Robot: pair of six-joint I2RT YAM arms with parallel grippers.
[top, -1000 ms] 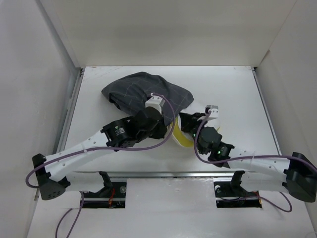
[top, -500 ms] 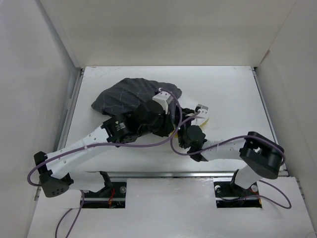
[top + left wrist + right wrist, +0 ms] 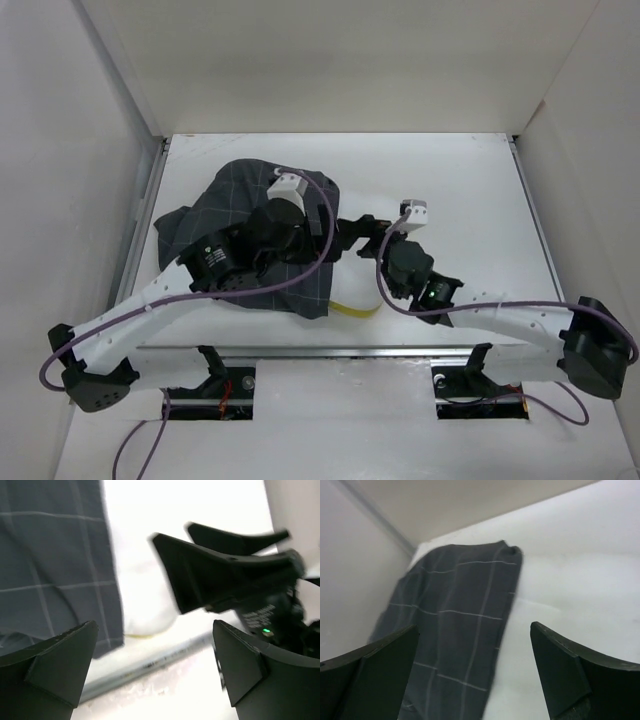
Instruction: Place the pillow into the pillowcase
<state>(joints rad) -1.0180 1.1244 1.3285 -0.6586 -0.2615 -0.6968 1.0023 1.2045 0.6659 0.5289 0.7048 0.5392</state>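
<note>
The dark grey checked pillowcase [image 3: 235, 205] lies spread on the left half of the table, its lower edge reaching toward the near rail. Part of the pillow is covered by it; a broad white strip with a yellow near edge [image 3: 355, 306] sticks out along the cloth's right side. That strip [image 3: 150, 617] also shows in the left wrist view beside the cloth [image 3: 55, 565]. My left gripper [image 3: 330, 245] hangs open over the pillowcase's right edge, holding nothing. My right gripper [image 3: 368, 224] is open too, just right of the cloth [image 3: 455, 630], empty.
White walls enclose the table on three sides. A metal rail [image 3: 330, 350] runs along the near edge. The two grippers are close together, the right one's fingers [image 3: 225, 565] showing in the left wrist view.
Both grippers have gone from shut to open and let go of the cloth. The pillowcase now lies flatter, further near-left, covering more of the pillow. The right arm has straightened out.
</note>
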